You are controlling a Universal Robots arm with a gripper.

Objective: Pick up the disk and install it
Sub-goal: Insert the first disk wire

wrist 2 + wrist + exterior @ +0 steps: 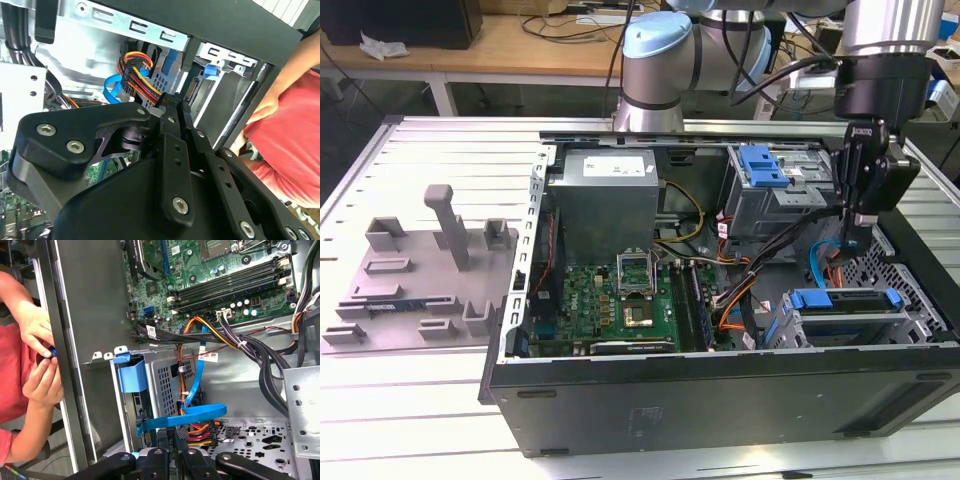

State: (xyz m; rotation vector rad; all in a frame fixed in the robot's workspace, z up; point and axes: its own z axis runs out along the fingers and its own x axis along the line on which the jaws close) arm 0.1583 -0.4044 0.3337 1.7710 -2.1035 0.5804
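The disk is seated flat in a cage of the open computer case, at the exterior view's right, long axis running left to right. The gripper is hung above it, jaws clenched on a cable. The case is carried by a slatted metal table.

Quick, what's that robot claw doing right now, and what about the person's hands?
Black robot gripper: shut, a cable between its fingers.
Person's hands: held together, pinching a small blue object.
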